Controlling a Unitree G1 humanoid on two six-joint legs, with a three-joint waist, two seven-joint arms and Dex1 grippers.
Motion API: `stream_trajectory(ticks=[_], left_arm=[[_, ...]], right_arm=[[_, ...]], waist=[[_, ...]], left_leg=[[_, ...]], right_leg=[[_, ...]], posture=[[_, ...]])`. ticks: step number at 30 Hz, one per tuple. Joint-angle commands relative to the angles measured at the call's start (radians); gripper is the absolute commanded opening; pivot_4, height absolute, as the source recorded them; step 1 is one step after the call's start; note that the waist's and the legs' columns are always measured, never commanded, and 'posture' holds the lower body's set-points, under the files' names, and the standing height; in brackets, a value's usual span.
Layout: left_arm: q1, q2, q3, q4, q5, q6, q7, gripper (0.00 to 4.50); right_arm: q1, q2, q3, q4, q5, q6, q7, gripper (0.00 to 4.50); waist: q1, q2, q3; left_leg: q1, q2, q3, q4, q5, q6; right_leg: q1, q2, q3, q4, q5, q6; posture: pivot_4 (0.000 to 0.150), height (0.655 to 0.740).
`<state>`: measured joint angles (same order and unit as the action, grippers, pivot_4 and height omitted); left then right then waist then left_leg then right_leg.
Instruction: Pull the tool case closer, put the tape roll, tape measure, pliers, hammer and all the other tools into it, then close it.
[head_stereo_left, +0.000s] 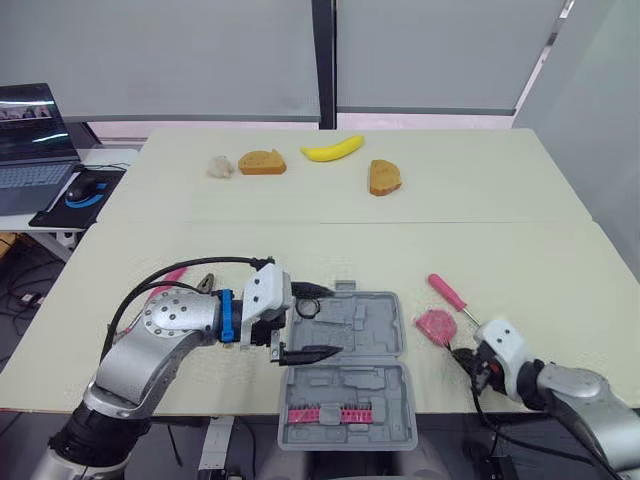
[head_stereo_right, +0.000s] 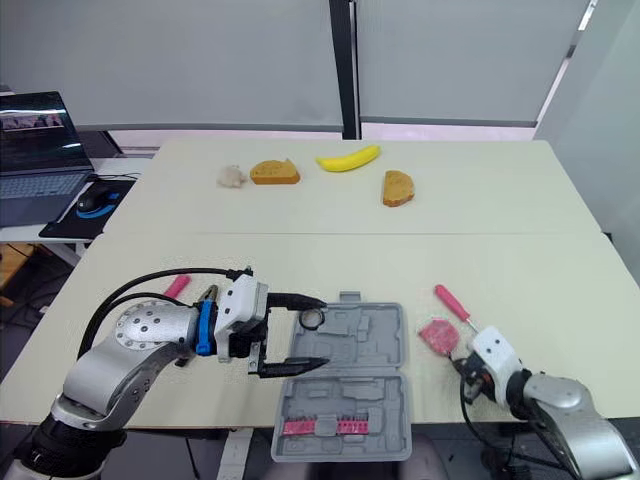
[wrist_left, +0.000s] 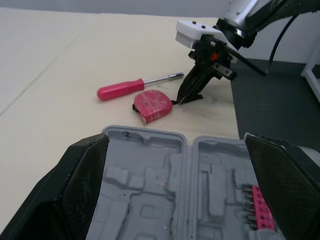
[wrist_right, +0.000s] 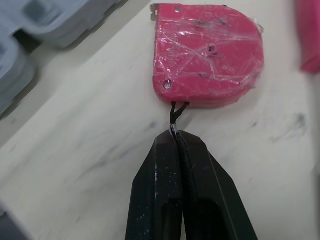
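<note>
The grey tool case (head_stereo_left: 372, 340) lies open at the table's front edge, with a row of pink bits (head_stereo_left: 325, 413) in its near half. My left gripper (head_stereo_left: 318, 322) hovers open over the case's left side, and a small dark ring (head_stereo_left: 308, 307) sits between its fingers. Right of the case lies the pink tape measure (wrist_right: 207, 55). My right gripper (wrist_right: 176, 137) is shut on its thin black strap, just in front of it. A pink-handled screwdriver (head_stereo_left: 450, 295) lies behind the tape measure. A pink-handled tool and dark pliers (head_stereo_left: 185, 279) lie behind my left arm.
A banana (head_stereo_left: 332, 149), two bread slices (head_stereo_left: 262, 162) (head_stereo_left: 384, 177) and a small white lump (head_stereo_left: 219, 166) lie at the back of the table. A laptop (head_stereo_left: 35, 135) and mouse (head_stereo_left: 85, 187) sit on a side desk to the left.
</note>
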<state>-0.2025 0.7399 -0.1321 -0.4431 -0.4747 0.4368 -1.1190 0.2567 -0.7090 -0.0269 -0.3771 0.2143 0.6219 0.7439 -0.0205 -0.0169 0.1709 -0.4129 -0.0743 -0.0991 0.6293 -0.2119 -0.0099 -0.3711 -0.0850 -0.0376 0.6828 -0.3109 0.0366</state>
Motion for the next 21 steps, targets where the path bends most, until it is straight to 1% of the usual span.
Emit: stream_trajectory(ticks=[1, 4, 9, 14, 21], left_arm=[[-0.012, 0.017, -0.009, -0.046, -0.028, 0.008, -0.033, 4.5], [-0.021, 0.014, -0.018, -0.034, -0.02, 0.001, -0.044, 4.5], [-0.026, 0.008, -0.02, -0.024, -0.01, -0.008, -0.047, 4.5], [-0.015, 0.01, -0.018, -0.026, -0.003, -0.016, -0.051, 4.5], [0.003, 0.015, -0.022, -0.036, 0.007, -0.024, -0.05, 4.5]], right_arm=[[0.062, -0.036, -0.036, -0.091, 0.065, 0.032, 0.058, 0.01], [0.109, -0.055, -0.023, -0.128, 0.096, 0.052, 0.083, 0.01], [0.096, -0.031, -0.013, -0.139, 0.112, 0.071, 0.053, 0.01], [0.11, -0.069, 0.007, -0.134, 0.09, 0.054, 0.077, 0.01], [0.122, -0.109, 0.024, -0.17, 0.112, 0.076, 0.104, 0.01]], waist=[[0.0, 0.0, 0.0], [0.001, 0.0, 0.0], [0.001, 0.0, 0.0], [0.006, 0.0, 0.0], [0.009, 0.0, 0.0]], left_leg=[[0.0, 0.0, 0.0, 0.0, 0.0, 0.0], [0.0, 0.0, 0.0, 0.0, 0.0, 0.0], [0.0, 0.0, 0.0, 0.0, 0.0, 0.0], [0.0, 0.0, 0.0, 0.0, 0.0, 0.0], [0.0, 0.0, 0.0, 0.0, 0.0, 0.0]], right_leg=[[0.0, 0.0, 0.0, 0.0, 0.0, 0.0], [0.001, 0.0, 0.0, 0.0, 0.0, 0.0], [0.001, 0.0, -0.001, -0.001, 0.0, 0.0], [0.001, 0.0, -0.001, -0.001, 0.0, 0.0], [0.001, 0.0, -0.001, -0.001, 0.0, 0.0]], posture=[[0.15, 0.74], [0.15, 0.74], [0.15, 0.74], [0.15, 0.74], [0.15, 0.74]])
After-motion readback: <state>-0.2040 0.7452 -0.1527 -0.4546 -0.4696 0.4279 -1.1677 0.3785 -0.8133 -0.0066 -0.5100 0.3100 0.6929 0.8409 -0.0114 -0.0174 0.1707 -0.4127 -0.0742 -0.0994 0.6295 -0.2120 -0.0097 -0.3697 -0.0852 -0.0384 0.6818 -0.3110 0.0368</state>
